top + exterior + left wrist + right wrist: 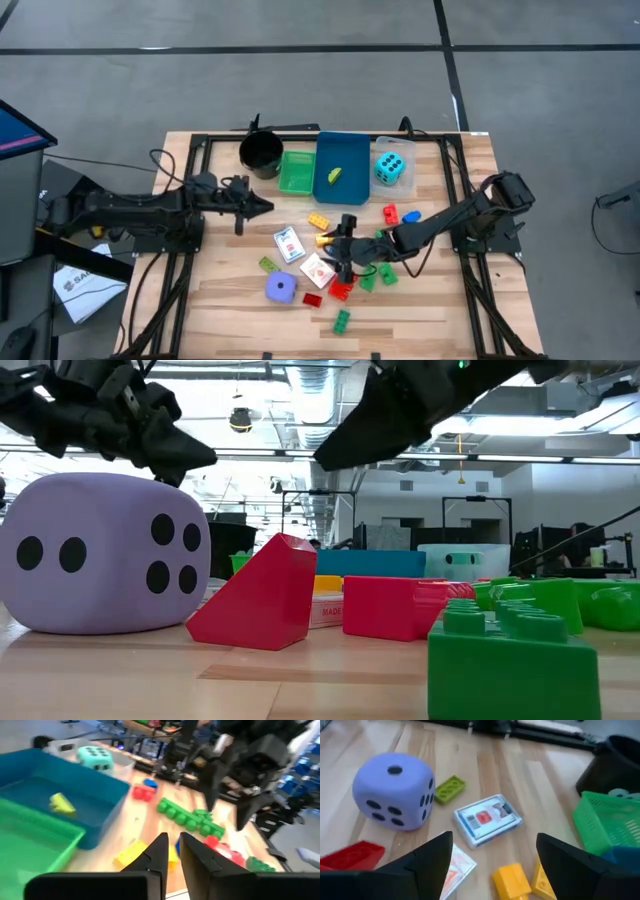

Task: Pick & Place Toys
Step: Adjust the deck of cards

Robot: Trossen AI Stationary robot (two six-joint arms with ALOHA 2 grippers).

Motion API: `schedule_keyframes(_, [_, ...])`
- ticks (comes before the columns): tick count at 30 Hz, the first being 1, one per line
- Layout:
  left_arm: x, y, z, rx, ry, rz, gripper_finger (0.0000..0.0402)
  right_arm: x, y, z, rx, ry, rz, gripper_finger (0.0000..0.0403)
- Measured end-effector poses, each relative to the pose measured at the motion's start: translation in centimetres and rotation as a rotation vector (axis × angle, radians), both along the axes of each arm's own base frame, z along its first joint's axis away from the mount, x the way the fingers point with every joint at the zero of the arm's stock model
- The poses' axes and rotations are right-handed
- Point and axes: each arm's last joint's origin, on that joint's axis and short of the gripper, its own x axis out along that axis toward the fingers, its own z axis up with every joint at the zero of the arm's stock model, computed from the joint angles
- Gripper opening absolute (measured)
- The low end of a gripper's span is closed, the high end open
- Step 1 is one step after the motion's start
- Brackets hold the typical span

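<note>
High: wood slat table (440, 310) | grey floor | L jaws near-shut, R spread

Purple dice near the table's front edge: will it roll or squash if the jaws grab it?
The purple foam dice with black dots probably gives a little under pressure, so grip gently. Its rounded corners suggest a push could tumble it. It sits flat on the wooden table, so it likely stays put until touched.

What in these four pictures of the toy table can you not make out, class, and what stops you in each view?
- Low view: purple foam die and red plastic wedge brick hide the toys behind.
- High view: print on the white card pack is too small.
- Left wrist view: yellow-green toy wedge in the blue tray is blurred.
- Right wrist view: black cup is cut off by the edge.
</note>
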Motion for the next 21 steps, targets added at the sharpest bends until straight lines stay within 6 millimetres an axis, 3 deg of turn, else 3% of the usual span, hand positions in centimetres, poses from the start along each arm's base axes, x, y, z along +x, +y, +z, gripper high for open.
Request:
schedule_keyframes(4, [0.9,-0.9,-0.1,-0.043,-0.024,-0.054,0.0062,0.4,-1.0,-0.6,0.052,0.024,-0.008,0.0283])
schedule_keyframes(11, [1.4,-1.3,0.4,-0.034,-0.101,-0.087,0.0078,0.9,-2.5,-0.8,0.372,0.077,0.065,0.0283])
schedule_keyframes(21, [1.4,-1.3,0.5,-0.033,-0.11,-0.087,0.0079,0.7,-1.9,-0.8,0.575,0.088,-0.014,0.029])
